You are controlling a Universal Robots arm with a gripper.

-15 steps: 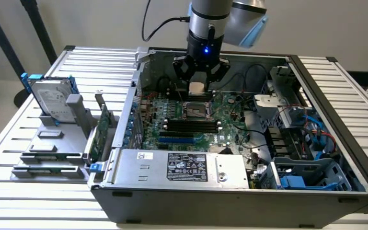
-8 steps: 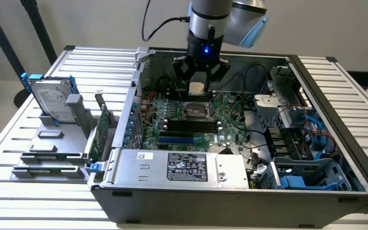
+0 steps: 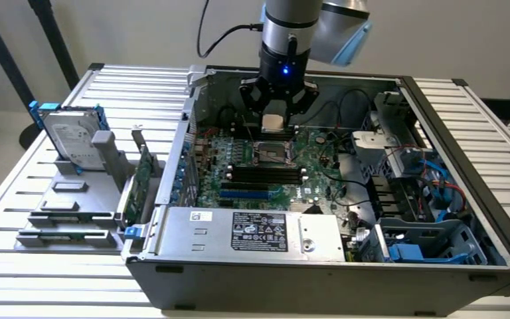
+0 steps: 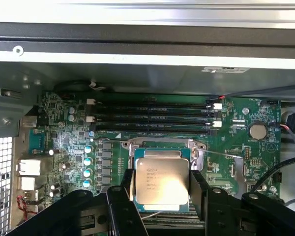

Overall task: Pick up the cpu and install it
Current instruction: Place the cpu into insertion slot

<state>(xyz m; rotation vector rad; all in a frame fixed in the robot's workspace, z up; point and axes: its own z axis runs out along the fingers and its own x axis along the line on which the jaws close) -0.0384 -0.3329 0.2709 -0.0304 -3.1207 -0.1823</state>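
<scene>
CPU [image 4: 161, 189] pinched in the gripper [image 4: 162, 179] above the motherboard socket [image 4: 162, 147].

Misalignment looks the main danger from where I stand: coming down rotated or off-centre, the chip could catch the socket's metal frame or crush the contacts, and any tilt in the grip might let it slip. It sits flat between the two black fingers [image 4: 200, 194], one closed against each opposite edge, pale top up, hovering just over the socket inside the open computer case [image 3: 237, 282], not seated in it.
</scene>
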